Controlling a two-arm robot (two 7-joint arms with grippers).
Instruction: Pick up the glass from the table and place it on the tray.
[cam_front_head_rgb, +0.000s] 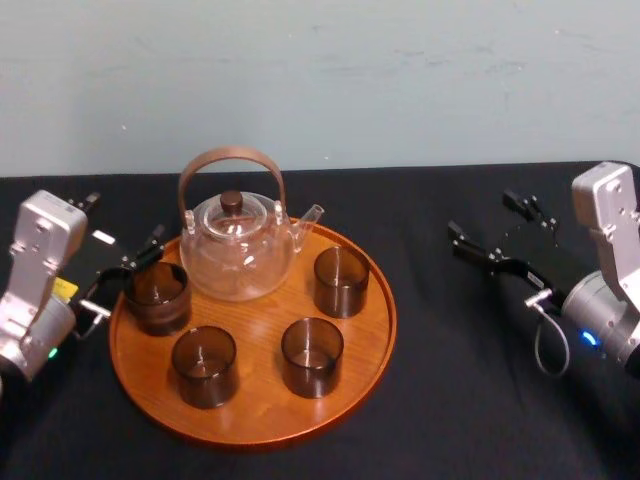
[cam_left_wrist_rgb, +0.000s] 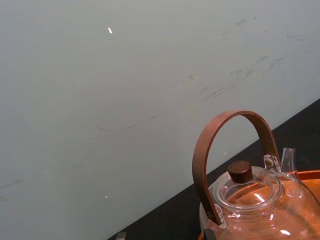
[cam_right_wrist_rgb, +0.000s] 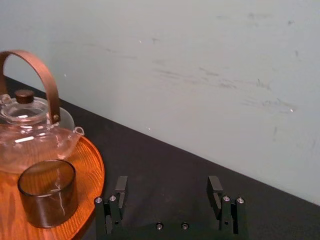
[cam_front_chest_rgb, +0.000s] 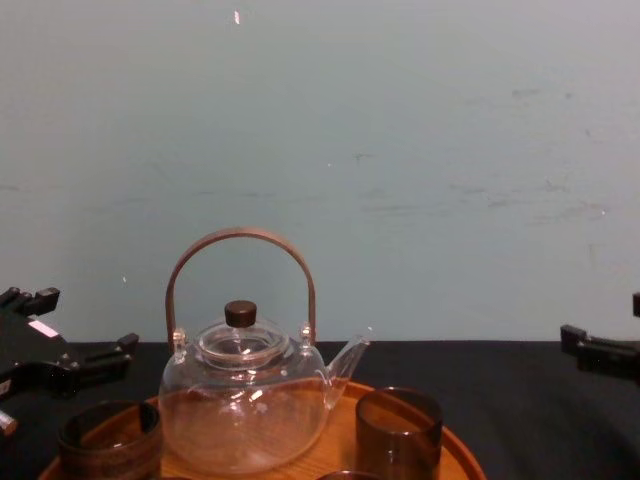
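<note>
We judge the task all but finished. The glass (cam_front_head_rgb: 157, 297) stands upright on the tray (cam_front_head_rgb: 255, 400), close inside its left rim and just left of the teapot (cam_front_head_rgb: 237, 250), while three other glasses (cam_front_head_rgb: 341, 281) stand farther right and nearer on the same wood. The left end effector (cam_front_head_rgb: 125, 278) hovers at the tray's left edge with its fingers spread, grasping nothing. From the head view we cannot be sure whether a fingertip touches the glass, though the chest view suggests it sits just clear. The right end effector (cam_front_head_rgb: 495, 235) is still moving over the tabletop (cam_front_head_rgb: 450, 400) well to the right, also released. What seems left is letting the right arm settle to rest.
</note>
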